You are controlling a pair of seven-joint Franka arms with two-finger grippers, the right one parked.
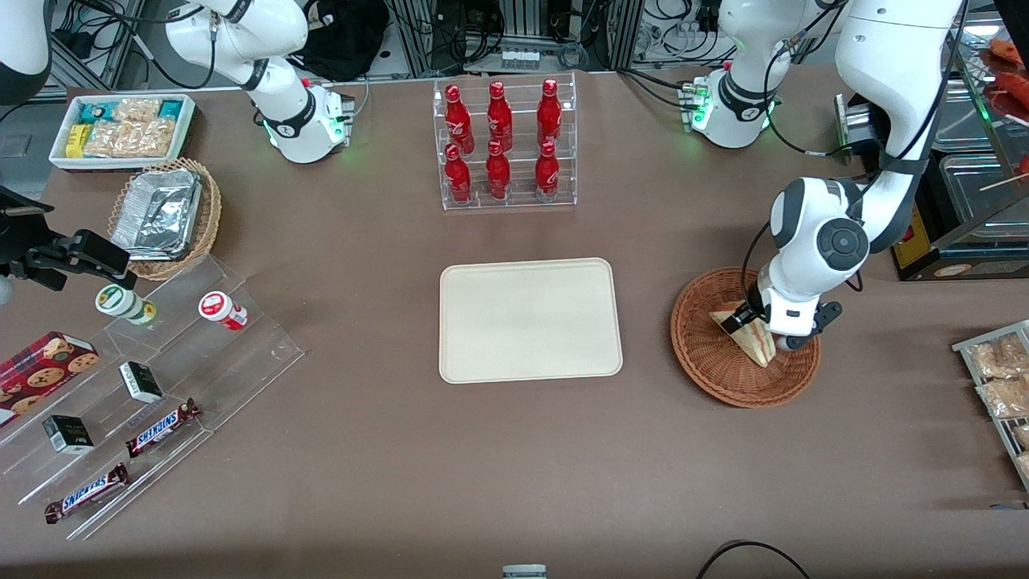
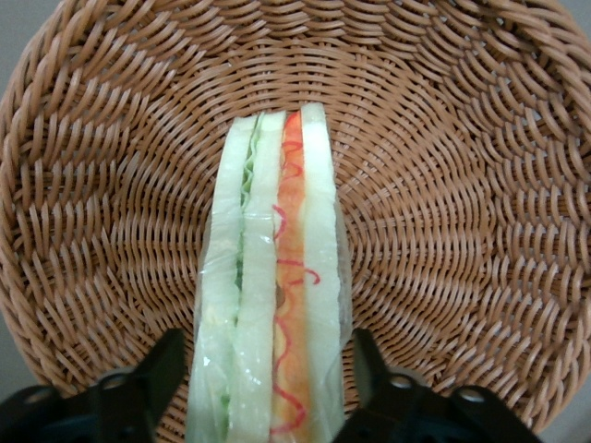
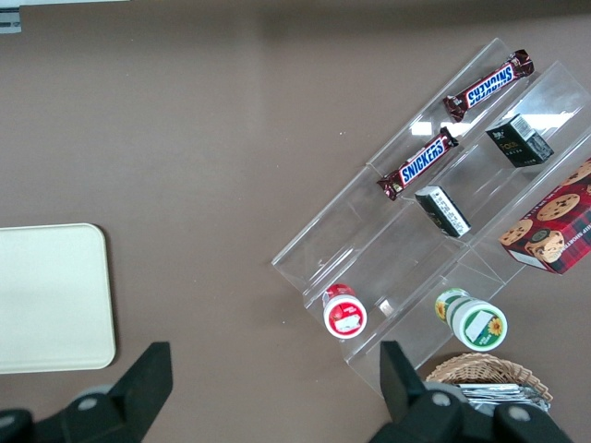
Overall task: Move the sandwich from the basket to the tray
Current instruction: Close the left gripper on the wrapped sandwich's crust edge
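Note:
The sandwich (image 1: 746,336) is a wrapped white wedge standing on edge in the reddish-brown wicker basket (image 1: 707,366), toward the working arm's end of the table. In the left wrist view its cut edge (image 2: 268,258) shows a green and an orange stripe against the basket's weave (image 2: 111,185). My gripper (image 1: 762,334) is down in the basket, and its two black fingers (image 2: 162,374) lie against the wrap on both sides, shut on the sandwich (image 2: 268,369). The cream tray (image 1: 530,322) lies bare at the table's middle, beside the basket.
A clear rack of red bottles (image 1: 505,145) stands farther from the front camera than the tray. Toward the parked arm's end are a foil-container basket (image 1: 165,217), a white snack bin (image 1: 120,129) and an acrylic stand (image 1: 161,386). Snack packs (image 1: 1001,378) lie at the working arm's table edge.

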